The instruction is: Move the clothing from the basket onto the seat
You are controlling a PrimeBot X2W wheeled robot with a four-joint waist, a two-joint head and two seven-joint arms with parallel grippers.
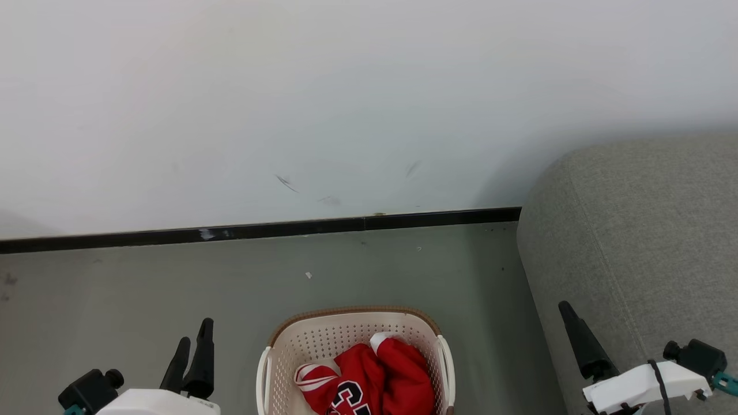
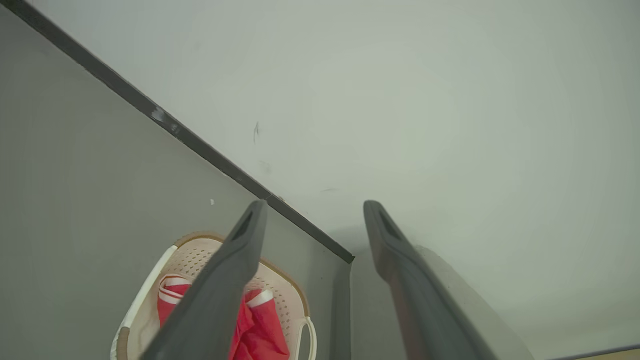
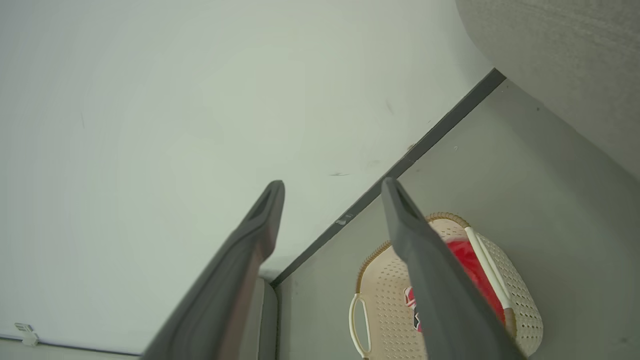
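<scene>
Basket point(image 1: 346, 312) of clothing point(image 1: 398, 369) stands on floor point(image 1: 115, 300) near seat point(image 1: 634, 230) and wall point(image 1: 346, 86).

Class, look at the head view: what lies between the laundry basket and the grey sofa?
Nothing but a strip of bare grey floor lies between the basket and the sofa, as the head view shows.

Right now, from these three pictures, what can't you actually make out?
Head view: the bottom edge cuts off the basket and the clothing; numerals incomplete, garment count unclear.
Left wrist view: one of the left fingers covers the clothing's middle.
Right wrist view: one of the right fingers hides most of it.
Seat: the head view's right edge cuts it off; only a corner shows.
</scene>
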